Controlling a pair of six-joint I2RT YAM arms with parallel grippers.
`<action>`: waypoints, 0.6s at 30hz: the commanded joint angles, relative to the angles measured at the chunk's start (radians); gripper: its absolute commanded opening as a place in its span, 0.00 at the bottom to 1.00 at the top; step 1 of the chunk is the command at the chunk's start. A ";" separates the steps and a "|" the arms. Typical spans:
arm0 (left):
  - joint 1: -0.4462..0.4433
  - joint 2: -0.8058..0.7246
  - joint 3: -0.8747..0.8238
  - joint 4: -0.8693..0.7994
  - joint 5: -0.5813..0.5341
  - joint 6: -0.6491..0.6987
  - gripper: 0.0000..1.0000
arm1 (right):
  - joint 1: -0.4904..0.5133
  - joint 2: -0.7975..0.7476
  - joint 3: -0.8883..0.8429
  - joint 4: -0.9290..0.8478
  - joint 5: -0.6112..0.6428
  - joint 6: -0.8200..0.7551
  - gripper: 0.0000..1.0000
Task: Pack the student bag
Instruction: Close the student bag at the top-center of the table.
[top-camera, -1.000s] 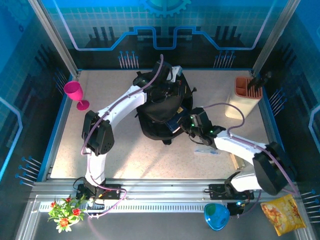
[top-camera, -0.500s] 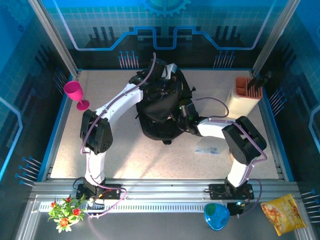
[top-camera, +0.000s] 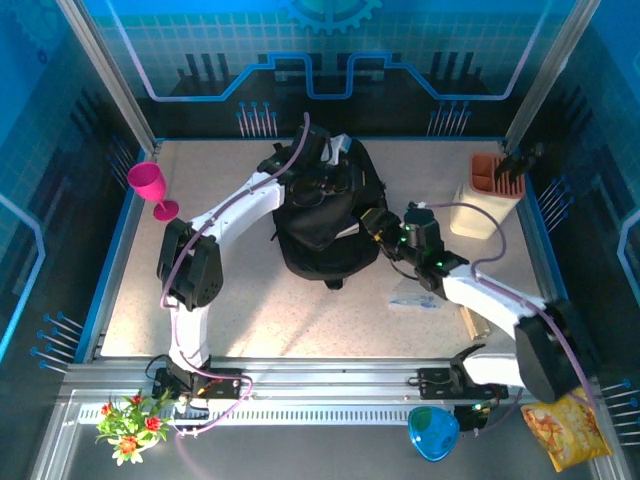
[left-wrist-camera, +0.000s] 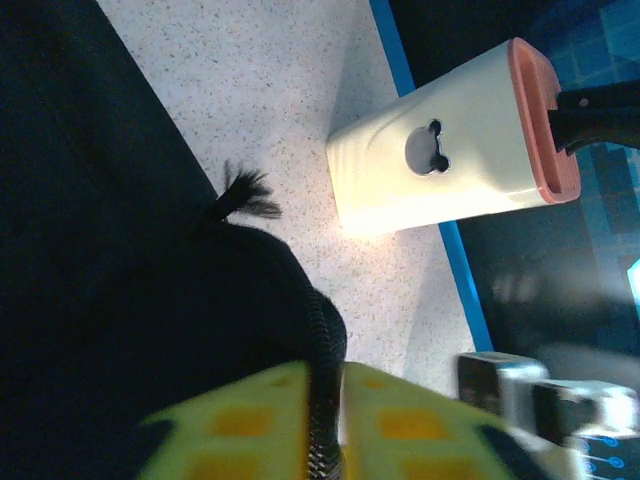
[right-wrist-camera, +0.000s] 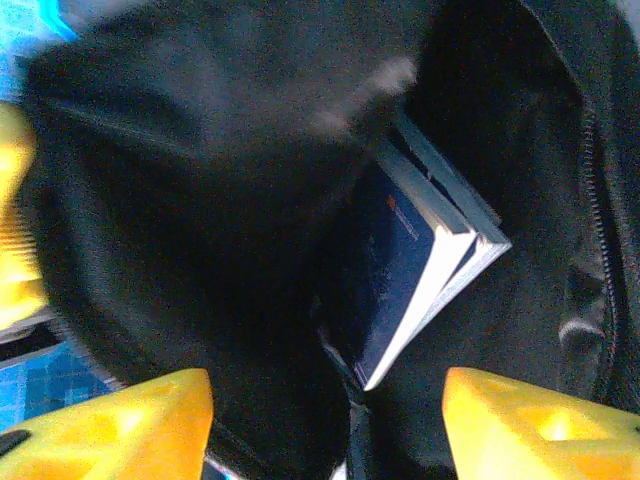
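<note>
The student bag lies at the middle of the table, nearer the far edge than the near edge, with its mouth turned toward the right edge. The left gripper is pressed together on the zippered rim of the bag, the zipper running between its two pads. This hold most likely lifts the rim so that the mouth gapes and the soft fabric cannot sag across it. The left arm rises from its base at the near edge, folds at a raised elbow over the left half of the table, and runs diagonally to the far side of the bag, wrist bent downward. The right gripper stands at the mouth with its fingers spread wide and nothing between them. A blue book sits inside the bag directly ahead of it, one corner and its page edges showing. The spread fingers are consistent with a release of the book, judged from its position alone. The right arm has its elbow out toward the near right corner and its forearm slanting inward to the bag's right side. A beige holder stands near the far right corner, apart from the bag.
</note>
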 joint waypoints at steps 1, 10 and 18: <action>0.008 -0.073 -0.052 0.037 0.022 -0.018 0.39 | -0.029 -0.106 -0.039 -0.197 0.071 -0.120 0.68; 0.124 -0.234 -0.371 0.080 -0.077 -0.032 0.68 | -0.033 -0.176 -0.003 -0.411 0.102 -0.227 0.80; 0.306 -0.270 -0.610 0.109 -0.149 -0.063 0.65 | 0.012 -0.030 0.013 -0.371 0.009 -0.182 0.81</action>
